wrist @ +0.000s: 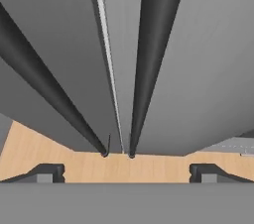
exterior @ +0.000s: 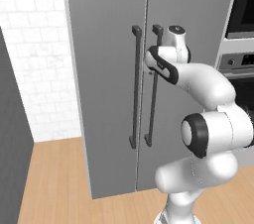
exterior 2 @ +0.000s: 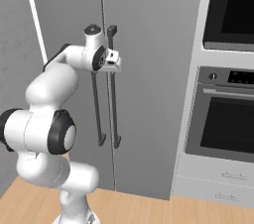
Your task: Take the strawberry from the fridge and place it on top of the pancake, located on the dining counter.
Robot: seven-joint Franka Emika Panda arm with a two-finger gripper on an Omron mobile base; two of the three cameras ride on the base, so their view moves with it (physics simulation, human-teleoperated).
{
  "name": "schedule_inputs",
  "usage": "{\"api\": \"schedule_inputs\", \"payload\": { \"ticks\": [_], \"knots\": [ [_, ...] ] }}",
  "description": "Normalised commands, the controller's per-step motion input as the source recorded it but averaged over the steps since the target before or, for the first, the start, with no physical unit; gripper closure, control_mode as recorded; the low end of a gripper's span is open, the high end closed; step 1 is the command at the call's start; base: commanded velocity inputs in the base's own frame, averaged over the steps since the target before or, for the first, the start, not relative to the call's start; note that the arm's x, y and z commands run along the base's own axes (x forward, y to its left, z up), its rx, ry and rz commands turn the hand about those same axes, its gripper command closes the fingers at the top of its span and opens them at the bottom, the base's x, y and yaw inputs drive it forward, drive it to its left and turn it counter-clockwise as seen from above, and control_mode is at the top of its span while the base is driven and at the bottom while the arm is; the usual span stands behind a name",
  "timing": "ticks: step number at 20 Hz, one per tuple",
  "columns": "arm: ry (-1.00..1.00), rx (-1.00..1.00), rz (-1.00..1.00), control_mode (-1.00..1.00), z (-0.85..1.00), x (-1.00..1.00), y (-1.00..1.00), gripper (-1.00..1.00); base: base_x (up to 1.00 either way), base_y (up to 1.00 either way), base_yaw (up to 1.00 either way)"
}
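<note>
In the left base view the fridge (exterior: 109,94) fills the centre, both doors shut, the arm's hand up at its right bar handle (exterior: 153,89), upper middle; in the right base view the gripper (exterior 2: 115,65) sits against that handle (exterior 2: 114,94), the oven (exterior 2: 225,119) at right; in the hand view the fingers (wrist: 49,172) stand wide apart, the two handles running down the frame's centre above the wooden floor (wrist: 124,166).

The fridge (exterior: 109,94) is shut, its two bar handles (exterior: 135,86) set side by side at the door seam. The oven (exterior 2: 225,124) is built in to its right.
</note>
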Motion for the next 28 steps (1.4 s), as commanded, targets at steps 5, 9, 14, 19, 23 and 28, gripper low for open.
{"api": "schedule_inputs", "payload": {
  "ticks": [5,9,14,19,23,28],
  "knots": [
    [-0.01,0.00,-0.03,-1.00,-0.25,0.47,0.01,-1.00,0.00,0.00,0.00],
    [-0.11,-0.02,-0.02,-1.00,-0.28,0.29,-0.12,-1.00,0.00,0.00,0.00],
    [-0.16,-0.03,0.00,-1.00,-0.24,0.43,-0.02,-1.00,0.00,0.00,0.00],
    [-0.07,0.00,0.00,-1.00,-0.11,0.56,0.00,-1.00,0.00,0.00,0.00],
    [-0.06,0.00,0.00,-1.00,-0.11,0.29,0.00,-1.00,0.00,0.00,0.00],
    [-0.08,0.00,0.00,-1.00,-0.23,0.43,0.00,-1.00,0.00,0.00,0.00]
  ]
}}
